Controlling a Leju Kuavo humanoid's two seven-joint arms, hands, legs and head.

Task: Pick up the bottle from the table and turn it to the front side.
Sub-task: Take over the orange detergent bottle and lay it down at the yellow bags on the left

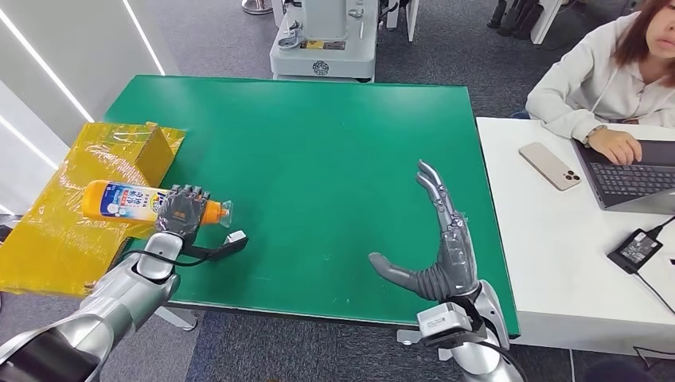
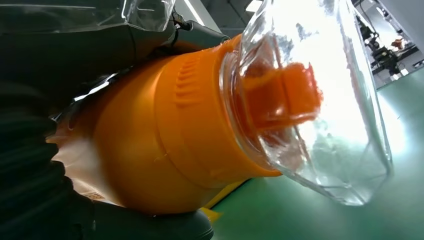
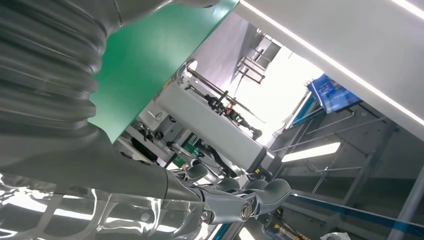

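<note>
the bottle (image 1: 127, 201) was glossy orange plastic with a printed paper-like label and a clear plastic cap (image 2: 320, 100). beside it, the box (image 1: 87, 191) wore shiny, crinkled yellow film. the table (image 1: 318, 159) under the bottle looked matt green and smooth.

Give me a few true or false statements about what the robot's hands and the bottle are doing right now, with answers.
1. The left hand grips the orange bottle. True.
2. The bottle stands upright. False: it lies sideways in the hand.
3. The right hand holds a phone. False: it is open above the green table, holding nothing.
4. The bottle's clear cap is on. True.
5. The laptop sits on the green table. False: it sits on the white table.
</note>
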